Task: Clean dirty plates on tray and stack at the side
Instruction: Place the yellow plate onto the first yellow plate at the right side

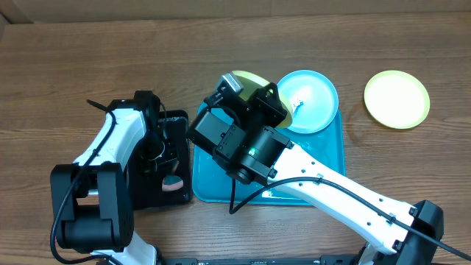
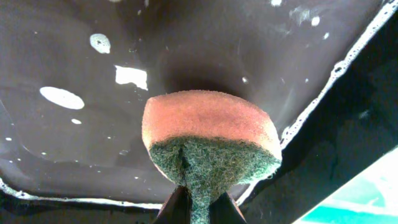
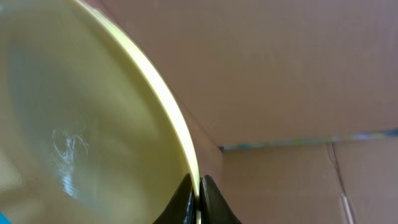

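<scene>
**A:** Overhead first. Where do the plates lie?

**B:** A lone yellow-green plate lies on the table, well apart to the right of the turquoise tray. The light blue plate sits in the tray's far right corner. The right arm reaches over the tray with the held yellow-green plate raised at the tray's far edge.

**A:** And the left wrist?

**B:** The left gripper is clamped on an orange sponge with a green scouring face. It hangs over the black tray, which is flecked with white.

**A:** The right wrist?

**B:** The right gripper pinches the rim of the held yellow-green plate, with a finger on each side. A faint whitish smear shows on the plate's face.

**A:** How far along, then?

**B:** About a third, I'd judge. The lone plate looks finished and starts the stack. The held plate hasn't met the sponge or the stack yet, and the blue one waits on the tray.
</scene>
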`<state>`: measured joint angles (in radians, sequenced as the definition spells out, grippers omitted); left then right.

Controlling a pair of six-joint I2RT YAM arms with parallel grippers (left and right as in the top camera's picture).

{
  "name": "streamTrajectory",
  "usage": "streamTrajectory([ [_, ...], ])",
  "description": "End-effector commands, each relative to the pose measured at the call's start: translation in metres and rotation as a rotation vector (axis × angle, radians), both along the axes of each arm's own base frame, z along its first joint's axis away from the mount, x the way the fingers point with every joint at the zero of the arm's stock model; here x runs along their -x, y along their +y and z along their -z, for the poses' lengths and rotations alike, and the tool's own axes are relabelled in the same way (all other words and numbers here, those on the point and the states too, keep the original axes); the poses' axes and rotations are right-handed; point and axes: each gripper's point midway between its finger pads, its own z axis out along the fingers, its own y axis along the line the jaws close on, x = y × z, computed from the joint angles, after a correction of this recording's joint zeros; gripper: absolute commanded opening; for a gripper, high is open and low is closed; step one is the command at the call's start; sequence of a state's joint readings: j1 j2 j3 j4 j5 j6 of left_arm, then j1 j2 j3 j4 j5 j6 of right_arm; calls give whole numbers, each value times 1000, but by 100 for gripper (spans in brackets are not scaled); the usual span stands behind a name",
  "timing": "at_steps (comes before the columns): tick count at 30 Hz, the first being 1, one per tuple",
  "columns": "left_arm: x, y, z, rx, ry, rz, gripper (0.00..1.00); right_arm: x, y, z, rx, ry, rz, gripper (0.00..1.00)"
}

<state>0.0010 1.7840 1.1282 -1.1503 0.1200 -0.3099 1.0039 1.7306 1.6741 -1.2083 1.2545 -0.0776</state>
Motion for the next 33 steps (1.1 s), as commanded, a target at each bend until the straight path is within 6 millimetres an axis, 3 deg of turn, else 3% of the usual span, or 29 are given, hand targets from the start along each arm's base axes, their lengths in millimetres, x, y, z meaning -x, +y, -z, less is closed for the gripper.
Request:
streamTrajectory([
  [1,-7,1,-10,12,-44,17,4,11,3,-26,-218,-104,18,4],
  [2,-8,1,-9,12,-46,17,4,10,15,-2,-258,50,-42,4],
  [4,-8,1,-9,12,-49,17,4,11,17,38,-429,279,-31,4],
  [7,-8,1,-9,12,-47,17,4,14,17,80,-745,512,105,4],
  [10,-8,1,-9,12,-46,17,4,5,-6,105,-960,625,286,4],
  [13,-9,0,-9,13,-50,17,4,-13,-40,121,-1093,619,450,4],
  [18,-10,1,-9,12,-54,18,4,-44,-109,128,-1334,566,681,4],
  [24,-9,1,-9,12,-53,18,4,-70,-211,135,-1523,391,924,4],
  [30,-9,1,-9,9,-52,18,4,-61,-303,175,-1568,303,1205,4],
  [33,-8,1,-9,9,-49,18,4,-52,-331,199,-1574,305,1315,4],
])
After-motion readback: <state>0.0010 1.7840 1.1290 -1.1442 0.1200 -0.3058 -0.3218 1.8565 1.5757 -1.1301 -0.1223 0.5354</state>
